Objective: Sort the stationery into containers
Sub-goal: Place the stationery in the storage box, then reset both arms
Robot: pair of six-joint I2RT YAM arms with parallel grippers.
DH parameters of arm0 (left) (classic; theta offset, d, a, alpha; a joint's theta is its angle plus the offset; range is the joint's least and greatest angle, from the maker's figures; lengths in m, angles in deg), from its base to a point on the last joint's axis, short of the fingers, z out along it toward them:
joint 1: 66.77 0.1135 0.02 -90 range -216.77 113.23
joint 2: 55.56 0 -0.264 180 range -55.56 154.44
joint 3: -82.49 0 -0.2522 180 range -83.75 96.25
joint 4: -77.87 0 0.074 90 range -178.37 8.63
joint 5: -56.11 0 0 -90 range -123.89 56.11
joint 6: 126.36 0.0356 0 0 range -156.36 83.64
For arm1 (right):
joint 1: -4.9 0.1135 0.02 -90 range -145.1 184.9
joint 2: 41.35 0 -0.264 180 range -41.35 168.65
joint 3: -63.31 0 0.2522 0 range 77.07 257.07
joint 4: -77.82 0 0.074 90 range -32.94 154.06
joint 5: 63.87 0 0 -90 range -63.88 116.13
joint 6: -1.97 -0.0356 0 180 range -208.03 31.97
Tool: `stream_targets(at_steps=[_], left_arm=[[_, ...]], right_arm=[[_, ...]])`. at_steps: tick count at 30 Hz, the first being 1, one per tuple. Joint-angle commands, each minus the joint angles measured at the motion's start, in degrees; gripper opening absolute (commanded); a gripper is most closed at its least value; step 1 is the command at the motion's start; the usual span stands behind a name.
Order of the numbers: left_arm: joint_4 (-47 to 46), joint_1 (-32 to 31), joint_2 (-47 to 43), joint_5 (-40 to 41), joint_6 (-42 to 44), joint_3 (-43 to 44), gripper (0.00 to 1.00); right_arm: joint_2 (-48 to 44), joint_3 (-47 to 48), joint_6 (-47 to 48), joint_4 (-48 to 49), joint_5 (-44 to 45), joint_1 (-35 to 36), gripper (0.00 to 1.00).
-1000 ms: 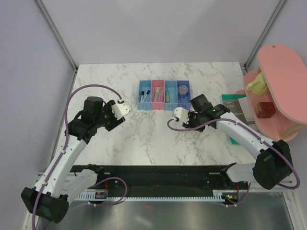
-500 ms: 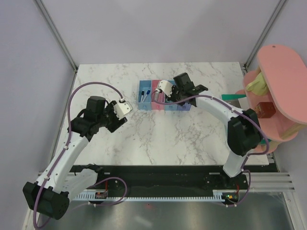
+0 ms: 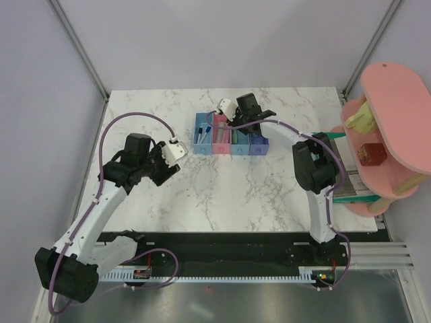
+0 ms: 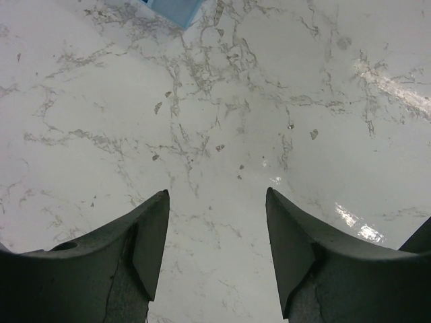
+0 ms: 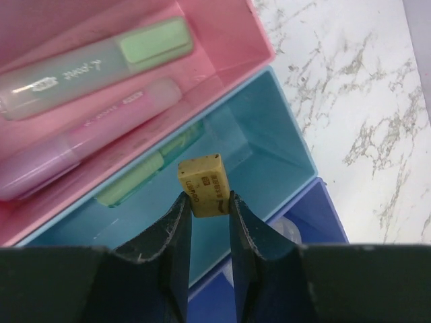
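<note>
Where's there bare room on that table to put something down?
Free: the marble in front of the bins, right of the left hand, and the strip behind the bins. Crowded: the bins under the right hand, and the right edge by book and shelf.

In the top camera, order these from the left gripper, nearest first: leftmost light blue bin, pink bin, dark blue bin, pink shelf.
1. Leftmost light blue bin, row's left end.
2. Pink bin, second in row.
3. Dark blue bin, row's right end.
4. Pink shelf, far right.
</note>
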Motion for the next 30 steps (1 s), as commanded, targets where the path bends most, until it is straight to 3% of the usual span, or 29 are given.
stream_targets(at_steps=[1,4,5,7,8,11,14,16,18,19,21,28,30], left_arm=[[-0.12,-0.06,1.26,-2.74,0.0,2.38,0.66],[-0.56,-0.15,1.96,-3.01,-0.17,2.38,0.66],[-0.73,-0.15,2.05,-3.01,-0.35,2.47,0.66],[-1.0,-0.15,1.96,-3.01,-0.44,2.55,0.66],[-1.09,-0.15,1.79,-2.92,-0.7,2.64,0.67],[-1.53,-0.15,1.7,-2.4,-1.31,3.08,0.7],[-1.53,-0.06,1.35,-1.52,-2.19,3.69,0.71],[-1.61,-0.15,1.09,-1.16,-2.55,4.22,0.72],[-1.53,-0.06,0.56,-0.55,-3.42,4.92,0.8],[-1.61,-0.15,0.56,-0.37,-3.69,5.19,0.82],[-1.62,-0.15,-0.06,0.24,-5.09,5.98,0.99],[-1.53,-0.06,-3.57,1.91,-9.75,7.83,1.0],[-1.53,-0.06,-5.06,2.87,-12.12,7.92,1.0]], right_arm=[[0.26,1.07,-1.75,4.31,1.79,-1.12,0.14],[-0.26,-0.07,-1.66,4.31,0.74,-1.38,0.23],[-0.52,-0.33,-1.75,4.04,0.21,-1.38,0.33],[-1.84,-1.04,-1.84,3.78,0.03,-1.3,0.42],[-2.28,-1.21,-1.92,3.26,-1.88,-1.21,0.53],[-4.21,-0.6,-3.24,2.2,-2.69,-1.21,0.67],[-6.76,-0.6,-5.35,1.41,-2.87,-1.12,0.8],[-9.65,-1.21,-7.19,0.88,-2.34,-1.12,0.83],[-12.29,-2.44,-8.86,0.35,-0.68,-1.21,0.98],[-15.18,-2.97,-9.56,-0.08,-0.41,-1.12,0.98],[-18.35,-4.19,-12.02,-1.22,2.65,-1.12,0.98],[-39.26,-12.36,-15.9,-8.68,8.38,-1.47,0.98],[-46.71,-16.3,-17.73,-10.62,5.59,-5.31,0.98]])
